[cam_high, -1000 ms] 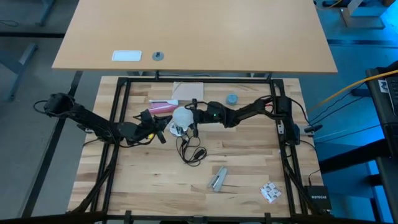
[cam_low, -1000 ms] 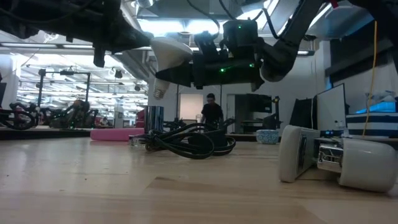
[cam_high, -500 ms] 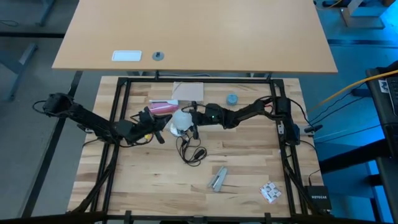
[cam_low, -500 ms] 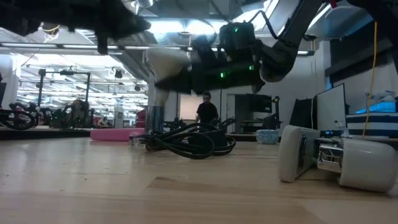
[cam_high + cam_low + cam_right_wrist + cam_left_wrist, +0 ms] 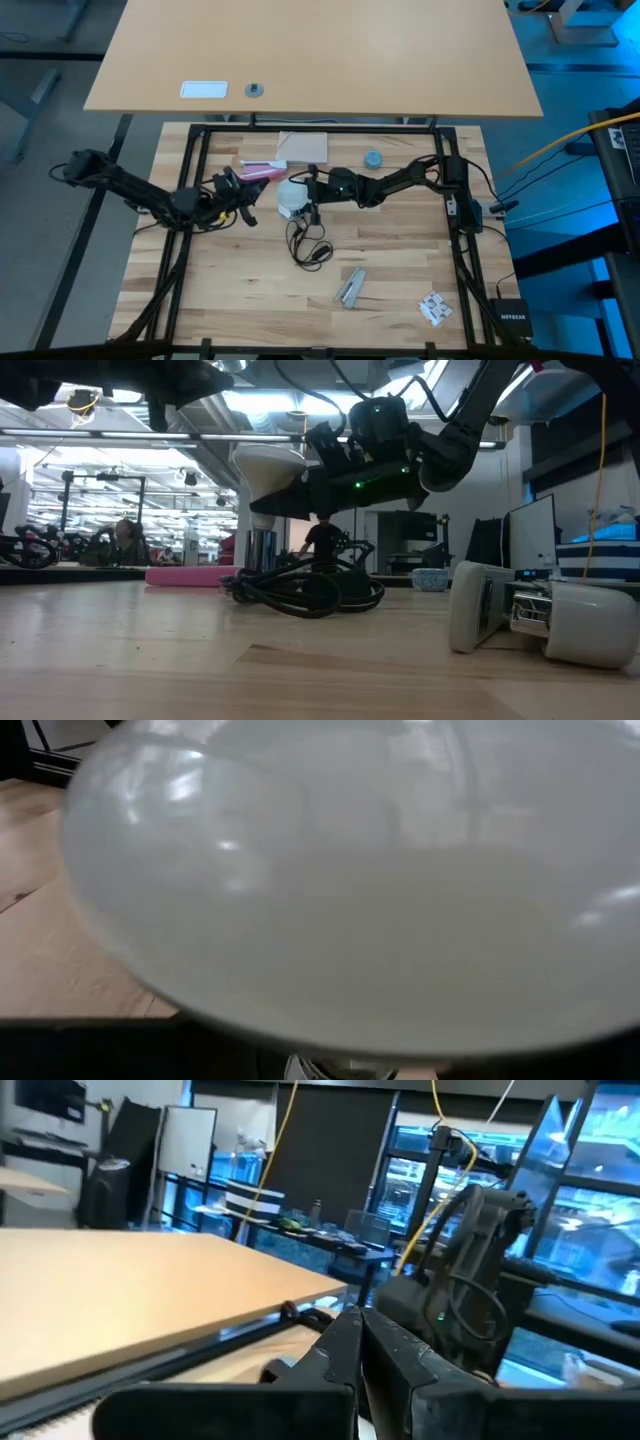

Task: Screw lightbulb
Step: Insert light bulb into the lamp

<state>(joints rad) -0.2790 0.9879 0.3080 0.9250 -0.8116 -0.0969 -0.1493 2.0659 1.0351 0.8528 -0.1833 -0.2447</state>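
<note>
We saw the table (image 5: 400,290) carrying a coiled black cord (image 5: 308,246) near its middle. Above that coil, the right pincer (image 5: 303,193) was clamped on the lightbulb (image 5: 291,196), whose white globe filled the right wrist view, its neck pointing down toward a silvery socket (image 5: 262,547) at the cord's end. The left pincer (image 5: 240,198), fingers together and empty, hung above and just left of the lightbulb. A small blue-grey cap (image 5: 373,158) lay behind the right arm.
</note>
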